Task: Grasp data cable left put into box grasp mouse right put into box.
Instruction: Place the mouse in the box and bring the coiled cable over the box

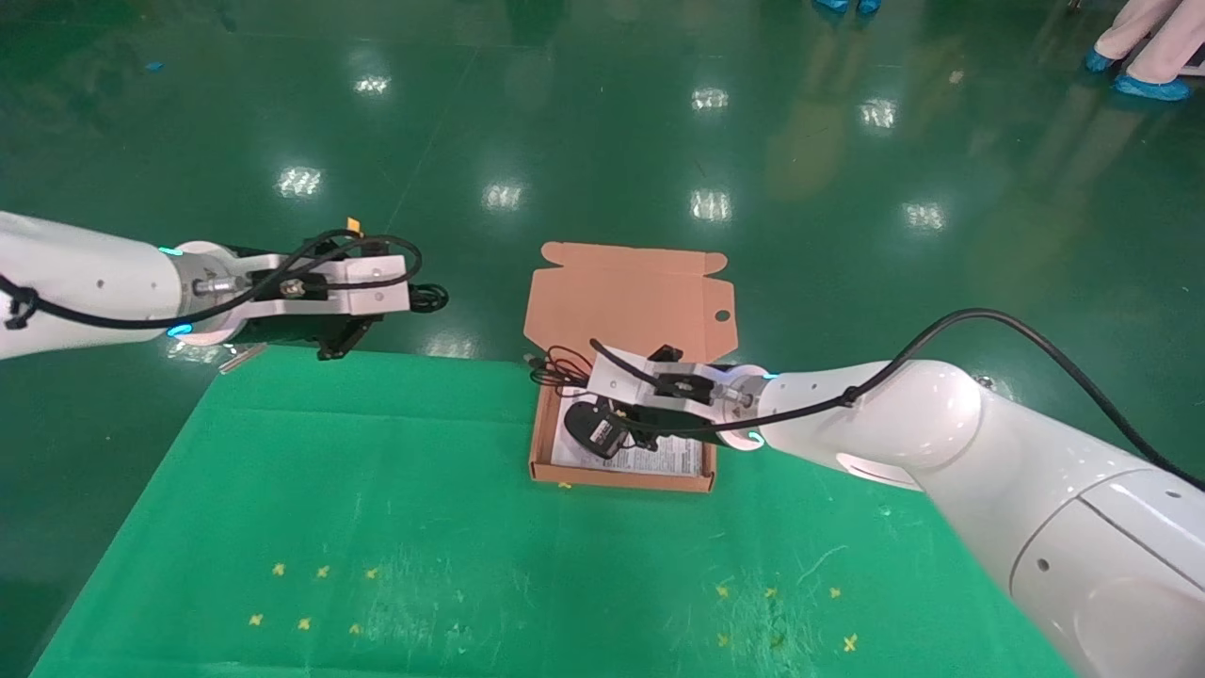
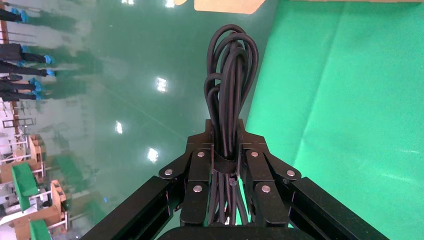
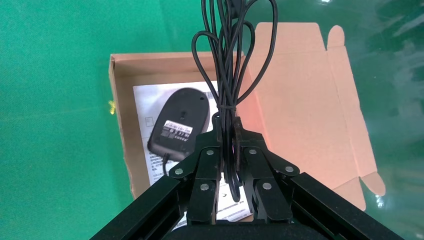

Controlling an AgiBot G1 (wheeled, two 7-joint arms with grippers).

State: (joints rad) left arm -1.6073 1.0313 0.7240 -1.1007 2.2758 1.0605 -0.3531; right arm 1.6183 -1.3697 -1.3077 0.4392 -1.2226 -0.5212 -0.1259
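The box [image 1: 539,443] lies open at the table's far middle, lid [image 1: 631,301] folded back, a white sheet [image 1: 673,461] inside. The mouse [image 1: 593,428] rests label-up in the box on the sheet; it also shows in the right wrist view [image 3: 177,125]. My right gripper [image 1: 586,377] hovers over the box, shut on the mouse's looped cord [image 3: 227,75]. My left gripper [image 1: 407,299] is held in the air past the table's far left edge, shut on the data cable [image 2: 230,75], a tied black bundle sticking out past the fingertips.
The green cloth table [image 1: 377,518] carries small yellow cross marks [image 1: 301,621] near its front. A small metal piece [image 1: 243,356] lies at the far left corner. A glossy green floor surrounds the table; a person's blue-covered feet [image 1: 1148,87] stand far right.
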